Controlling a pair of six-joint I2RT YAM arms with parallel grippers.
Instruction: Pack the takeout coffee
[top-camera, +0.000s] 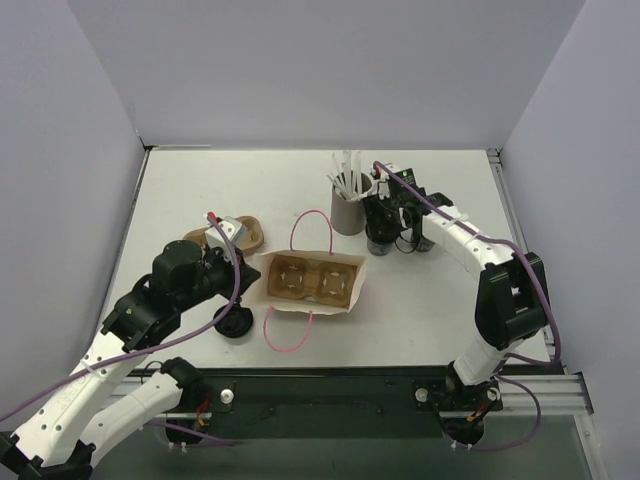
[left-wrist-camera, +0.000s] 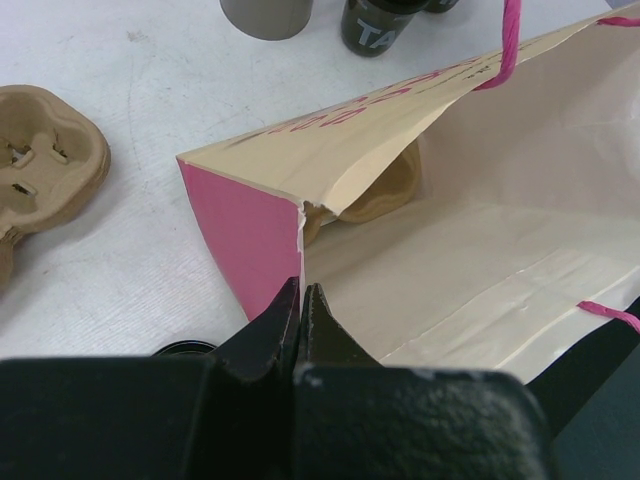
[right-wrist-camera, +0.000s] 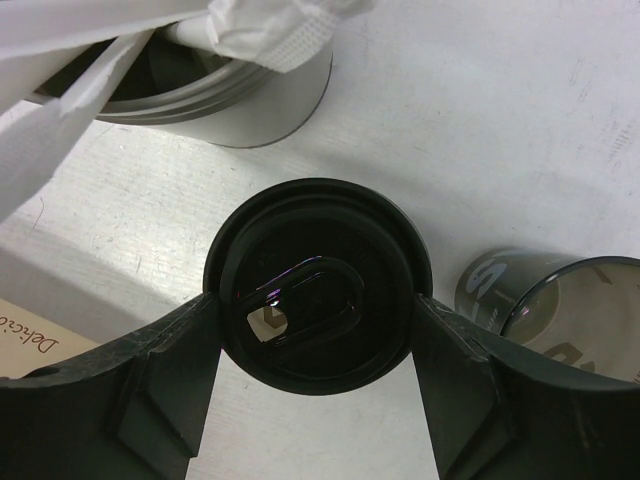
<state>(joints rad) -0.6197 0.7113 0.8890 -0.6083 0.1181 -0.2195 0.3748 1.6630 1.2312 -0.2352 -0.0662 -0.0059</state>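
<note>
The right gripper (right-wrist-camera: 315, 312) is clasping the takeout coffee (right-wrist-camera: 318, 285), a short dark lidded cup. It is standing on the white table (top-camera: 200, 180) behind the paper bag (left-wrist-camera: 250, 230), with a finger pressing each side of its rim. The cup is probably light, thin-walled and easy to crush, so a gentle hold just under the stiff rim looks safest. A grey straw holder (right-wrist-camera: 250, 110) and a second dark cup (right-wrist-camera: 540, 300) are standing close on either side, crowding any lift. The left gripper (left-wrist-camera: 300, 310), jaws together, is pinching the bag's edge. A cardboard carrier (top-camera: 310, 280) is sitting inside the bag.
</note>
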